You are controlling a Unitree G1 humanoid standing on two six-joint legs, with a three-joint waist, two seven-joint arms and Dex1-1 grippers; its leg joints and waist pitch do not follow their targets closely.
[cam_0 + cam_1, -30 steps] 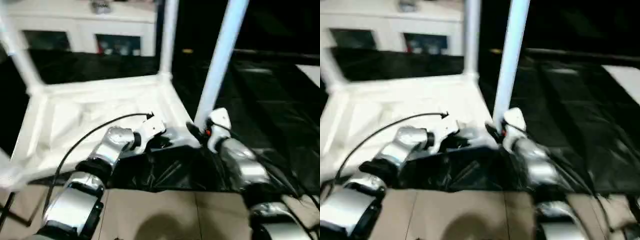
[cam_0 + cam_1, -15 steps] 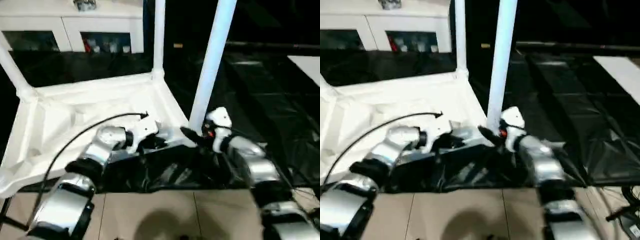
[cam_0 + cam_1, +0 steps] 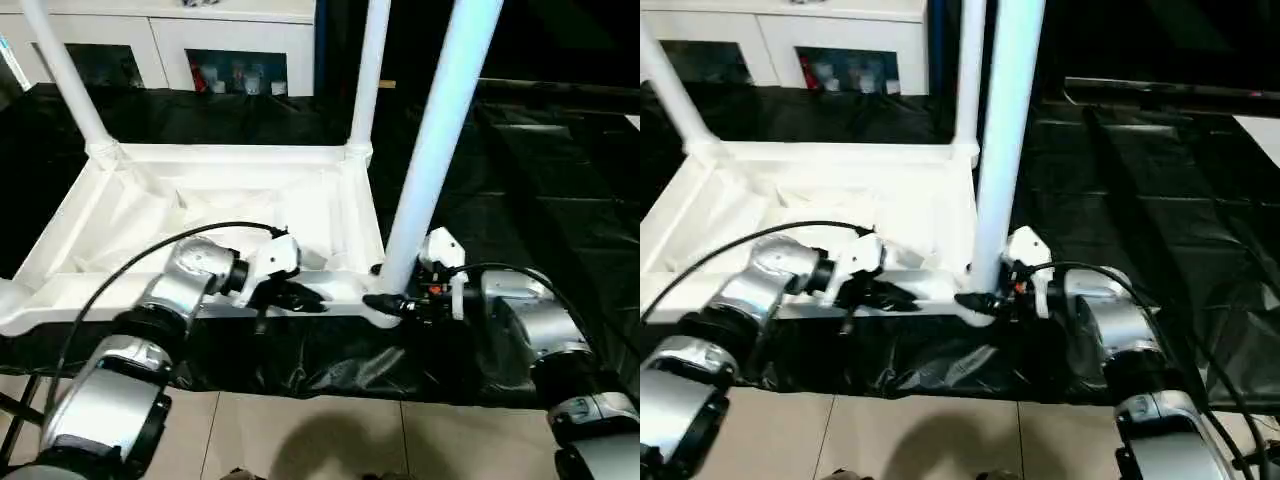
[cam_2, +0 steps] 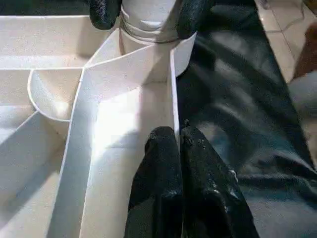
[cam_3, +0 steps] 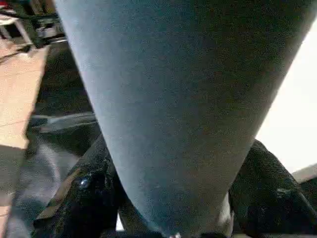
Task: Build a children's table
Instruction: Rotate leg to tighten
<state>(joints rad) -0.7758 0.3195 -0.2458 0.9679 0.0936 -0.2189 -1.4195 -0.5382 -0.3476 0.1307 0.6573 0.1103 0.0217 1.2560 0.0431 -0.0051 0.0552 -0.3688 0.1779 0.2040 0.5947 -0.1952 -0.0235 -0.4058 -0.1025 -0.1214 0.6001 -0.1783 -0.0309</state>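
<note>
The white children's table top (image 3: 200,215) lies upside down on the black-draped table, ribs up. Three white tube legs stand in its corner sockets: far left (image 3: 65,75), far right (image 3: 368,75) and near right (image 3: 435,150). My right gripper (image 3: 386,300) is shut on the base of the near-right leg (image 5: 173,99), one black finger (image 5: 79,198) on each side of it. My left gripper (image 3: 303,297) is shut on the top's near rim (image 4: 171,94), close to that same corner, with its fingertips (image 4: 163,141) pressed together over the thin wall.
A white glass-door cabinet (image 3: 240,40) stands behind. Black cloth (image 3: 540,160) covers the big table out to the right. A black cable (image 3: 120,270) arcs over my left forearm. Beige floor tiles (image 3: 300,440) lie below the table's front edge.
The whole picture has shifted and steadied as the head moved. The left gripper keeps the same hold on the near rim, and the right has turned at the leg's base, its fingers wider apart.
</note>
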